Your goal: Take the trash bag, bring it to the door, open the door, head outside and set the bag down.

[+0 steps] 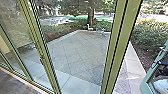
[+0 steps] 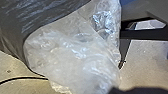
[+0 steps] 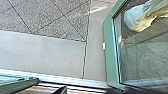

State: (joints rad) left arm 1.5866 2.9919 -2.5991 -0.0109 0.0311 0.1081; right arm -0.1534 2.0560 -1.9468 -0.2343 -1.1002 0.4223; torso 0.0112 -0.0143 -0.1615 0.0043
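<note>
The clear, crumpled trash bag (image 2: 75, 57) lies large and close in the left wrist view, next to a glossy dark grey surface (image 2: 37, 17). How my left gripper stands to the bag cannot be made out. At the lower right of the head view a green-framed glass door leaf (image 1: 148, 81) stands swung open. Its frame (image 3: 111, 55) runs down the right wrist view, and a pale bag-like shape (image 3: 140, 16) shows in its glass; whether that is a reflection I cannot tell. The state of my right gripper is unclear too.
Tall green posts (image 1: 117, 47) and glass panels stand in front. Beyond them lies a paved patio (image 1: 80, 55) with a pale border, bushes (image 1: 150, 35) and a tree trunk (image 1: 90, 15). A metal threshold (image 3: 62, 81) crosses the doorway. A black cable (image 2: 22, 78) lies on the floor.
</note>
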